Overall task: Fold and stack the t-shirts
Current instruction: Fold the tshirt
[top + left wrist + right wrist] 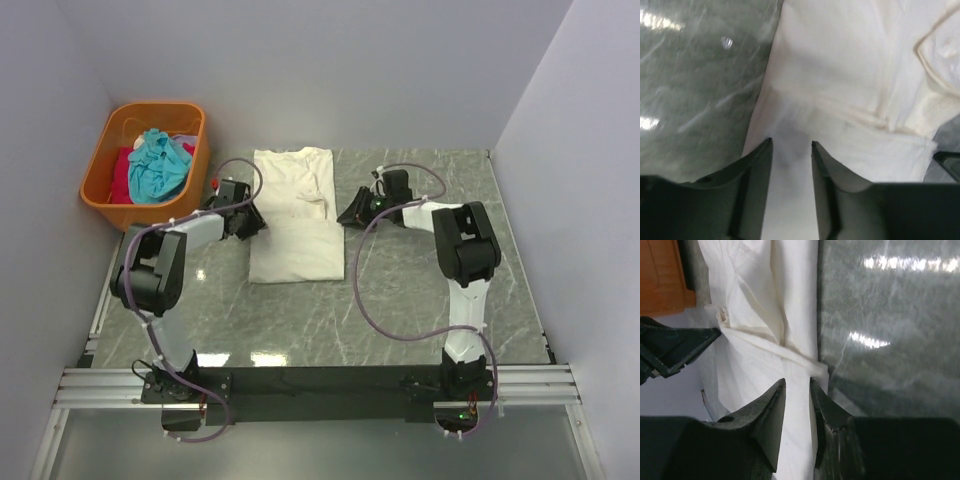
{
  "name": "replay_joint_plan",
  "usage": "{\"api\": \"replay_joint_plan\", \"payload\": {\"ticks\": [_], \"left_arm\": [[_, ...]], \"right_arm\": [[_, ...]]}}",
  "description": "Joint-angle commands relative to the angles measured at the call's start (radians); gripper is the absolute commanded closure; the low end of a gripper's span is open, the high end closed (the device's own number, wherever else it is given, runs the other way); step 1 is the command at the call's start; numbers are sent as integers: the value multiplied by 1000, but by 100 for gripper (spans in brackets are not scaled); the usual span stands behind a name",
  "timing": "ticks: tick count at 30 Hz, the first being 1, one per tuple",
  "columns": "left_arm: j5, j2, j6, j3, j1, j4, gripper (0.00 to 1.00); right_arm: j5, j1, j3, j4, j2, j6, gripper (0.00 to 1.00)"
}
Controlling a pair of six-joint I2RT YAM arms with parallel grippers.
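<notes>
From above, a cream t-shirt (295, 215) lay half-folded on the marble table (400, 300) between the left gripper (250, 218) and the right gripper (350, 208). An orange basket (100, 190) behind held teal (155, 165) and red (122, 175) t-shirts.

The left wrist view showed its jaws narrowly apart over the shirt's edge.

The right wrist view showed a narrower gap, with cloth between the jaws. Whether they pinched it could not be told.

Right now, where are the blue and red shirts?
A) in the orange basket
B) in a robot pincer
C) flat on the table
A: the teal shirt and red shirt are bunched inside the orange basket; only the cream shirt lies on the table.
</notes>
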Motion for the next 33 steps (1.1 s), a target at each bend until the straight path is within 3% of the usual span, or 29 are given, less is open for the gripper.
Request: {"api": "replay_joint_plan", "payload": {"ticks": [1, 6, 10, 13, 17, 23, 26, 31, 33], "left_arm": [[36, -153, -3, -52, -2, -25, 54], [63, -380, -6, -173, -48, -56, 34], [117, -497, -50, -317, -75, -16, 34], [140, -517, -86, -420, -85, 41, 42], [116, -471, -124, -497, -85, 88, 65], [57, -452, -227, -592, -66, 88, 87], [60, -471, -267, -647, -34, 88, 93], [123, -477, -273, -673, -11, 88, 94], [134, -489, -280, -681, -11, 88, 94]], "right_arm": [[-56, -3, -61, 91, -161, 22, 67], [-130, 68, -211, 183, -299, 70, 66], [-144, 169, -278, 229, -326, 106, 67], [-133, 262, -278, 251, -289, 120, 70], [-151, 322, -221, 258, -171, 129, 74], [-174, 324, -236, 259, -16, 153, 78], [-157, 301, -267, 214, -10, 146, 79], [-199, 224, -337, 237, -78, 145, 79], [-193, 197, -339, 146, -141, 96, 79]]}}
